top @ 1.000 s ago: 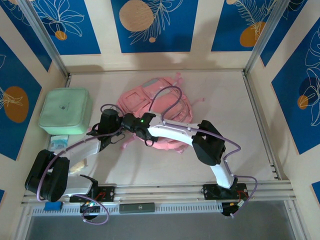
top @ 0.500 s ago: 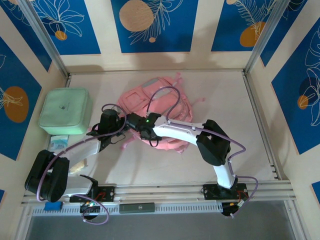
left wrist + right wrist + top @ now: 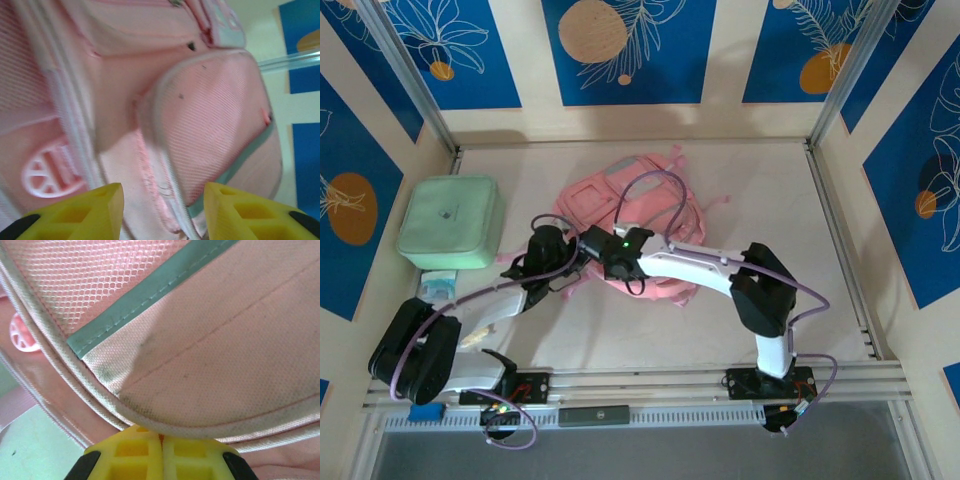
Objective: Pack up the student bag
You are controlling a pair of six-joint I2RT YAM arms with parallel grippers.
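Note:
The student bag [image 3: 640, 195], a soft pink backpack, lies flat in the middle of the table. Both arms reach to its near left edge. My left gripper [image 3: 565, 262] is open: in the left wrist view its yellow fingers [image 3: 95, 207] stand apart over a pink seam and mesh pocket [image 3: 215, 125], holding nothing. My right gripper [image 3: 595, 245] meets the same edge from the right. In the right wrist view the right gripper [image 3: 161, 432] is shut, pads pressed together, tips tucked under the bag's piped rim [image 3: 165, 420]. A thin orange sliver shows between the pads; I cannot tell what it is.
A mint-green square case [image 3: 451, 221] sits at the left wall, with a small pale blue packet [image 3: 438, 283] just in front of it. Panelled walls and metal posts [image 3: 840, 75] close in the table. Bare tabletop [image 3: 770, 200] lies right of the bag.
The right gripper has closed fully at the bag's edge and its elbow has swung right. The left gripper has shifted slightly right toward the bag, its jaws a little narrower.

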